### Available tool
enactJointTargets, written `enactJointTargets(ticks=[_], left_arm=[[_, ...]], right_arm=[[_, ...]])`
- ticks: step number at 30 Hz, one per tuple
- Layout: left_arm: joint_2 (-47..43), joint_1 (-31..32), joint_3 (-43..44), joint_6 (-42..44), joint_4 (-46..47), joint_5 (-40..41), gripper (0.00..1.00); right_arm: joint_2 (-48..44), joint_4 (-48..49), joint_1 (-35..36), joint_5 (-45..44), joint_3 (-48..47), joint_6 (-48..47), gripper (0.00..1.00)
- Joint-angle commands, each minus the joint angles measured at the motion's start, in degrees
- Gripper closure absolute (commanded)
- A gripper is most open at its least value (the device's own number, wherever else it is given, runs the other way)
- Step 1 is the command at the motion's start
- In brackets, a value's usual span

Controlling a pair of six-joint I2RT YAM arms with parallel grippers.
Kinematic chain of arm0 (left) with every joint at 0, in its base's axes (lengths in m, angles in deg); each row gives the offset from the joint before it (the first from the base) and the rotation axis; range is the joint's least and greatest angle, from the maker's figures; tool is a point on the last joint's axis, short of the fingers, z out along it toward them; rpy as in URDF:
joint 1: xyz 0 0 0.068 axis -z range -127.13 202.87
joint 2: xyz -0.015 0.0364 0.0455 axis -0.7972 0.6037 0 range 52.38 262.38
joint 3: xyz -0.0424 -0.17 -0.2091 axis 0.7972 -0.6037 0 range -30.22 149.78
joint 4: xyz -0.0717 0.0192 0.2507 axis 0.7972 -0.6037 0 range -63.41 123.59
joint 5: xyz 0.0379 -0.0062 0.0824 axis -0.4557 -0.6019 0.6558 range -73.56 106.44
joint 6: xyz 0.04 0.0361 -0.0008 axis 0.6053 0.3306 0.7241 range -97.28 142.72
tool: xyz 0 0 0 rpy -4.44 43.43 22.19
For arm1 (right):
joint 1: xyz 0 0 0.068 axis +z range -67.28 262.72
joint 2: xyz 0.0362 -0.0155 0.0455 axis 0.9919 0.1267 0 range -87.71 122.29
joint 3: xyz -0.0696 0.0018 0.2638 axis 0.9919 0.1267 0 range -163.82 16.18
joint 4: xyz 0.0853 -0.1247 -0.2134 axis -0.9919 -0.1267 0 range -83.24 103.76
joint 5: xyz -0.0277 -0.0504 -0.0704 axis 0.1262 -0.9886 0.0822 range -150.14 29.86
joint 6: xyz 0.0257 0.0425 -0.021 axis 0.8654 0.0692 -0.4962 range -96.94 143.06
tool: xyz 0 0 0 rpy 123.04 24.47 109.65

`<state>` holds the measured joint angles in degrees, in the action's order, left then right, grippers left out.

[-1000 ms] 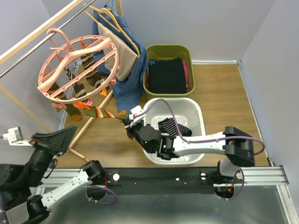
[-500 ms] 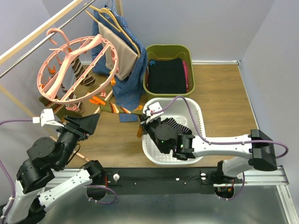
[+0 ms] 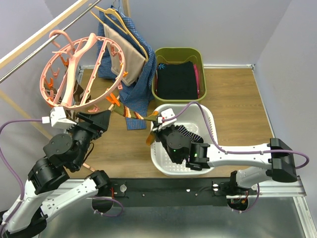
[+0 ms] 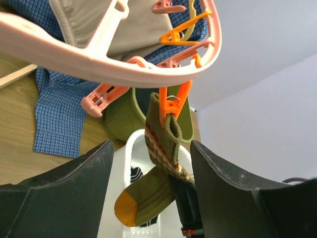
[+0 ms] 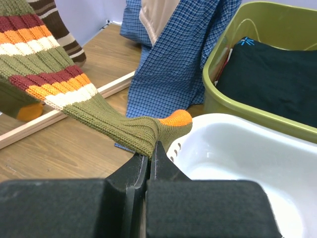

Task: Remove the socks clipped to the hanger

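The pink ring hanger (image 3: 81,69) hangs tilted from the rail at the far left. An orange clip (image 4: 173,101) on its rim (image 4: 99,59) holds the cuff of an olive striped sock (image 3: 132,115). My right gripper (image 5: 151,146) is shut on this sock (image 5: 99,114) next to its orange end and holds it stretched towards the white basket (image 3: 208,119). My left gripper (image 4: 151,193) is open and empty just below the clip, with the sock (image 4: 163,139) between its fingers' lines. Brown striped socks (image 3: 78,94) hang from the ring.
A black striped sock (image 3: 185,134) lies in the white basket. A green tub (image 3: 161,54) with black clothing (image 3: 177,79) stands behind it. A blue checked garment (image 3: 141,74) and a beige one hang on wooden hangers next to the ring. A wooden rack leg (image 5: 59,116) crosses the floor.
My left arm has moved from the left in under the hanger. The hanger has turned about its hook. My right gripper has pulled the olive sock rightward to the basket's edge.
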<state>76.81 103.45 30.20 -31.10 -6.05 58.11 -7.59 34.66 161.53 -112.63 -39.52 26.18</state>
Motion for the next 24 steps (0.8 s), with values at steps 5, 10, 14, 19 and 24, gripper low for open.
enactJointTargets(ticks=[5, 10, 14, 19, 24], left_arm=[[4.7, -0.3, 1.4, 2.2, 7.1, 4.1, 0.28], [6.6, -0.3, 1.3, 2.8, 9.2, 6.2, 0.28], [7.2, -0.3, 0.7, 4.1, 11.9, 7.6, 0.27], [9.8, -0.3, 1.4, 5.0, 13.1, 9.1, 0.26], [12.0, -0.3, 2.2, 5.7, 14.0, 10.6, 0.26]], right_arm=[[-1.9, -1.0, 0.4, -3.1, 0.3, -0.5, 0.96], [-2.4, -2.0, 0.4, -3.2, 0.4, 0.1, 0.96], [-3.0, -2.3, 0.4, -3.1, 0.7, 0.6, 0.96], [-3.7, -2.4, 0.4, -2.9, 0.9, 0.8, 0.96], [-4.1, -2.5, 0.4, -2.7, 1.2, 1.2, 0.96]])
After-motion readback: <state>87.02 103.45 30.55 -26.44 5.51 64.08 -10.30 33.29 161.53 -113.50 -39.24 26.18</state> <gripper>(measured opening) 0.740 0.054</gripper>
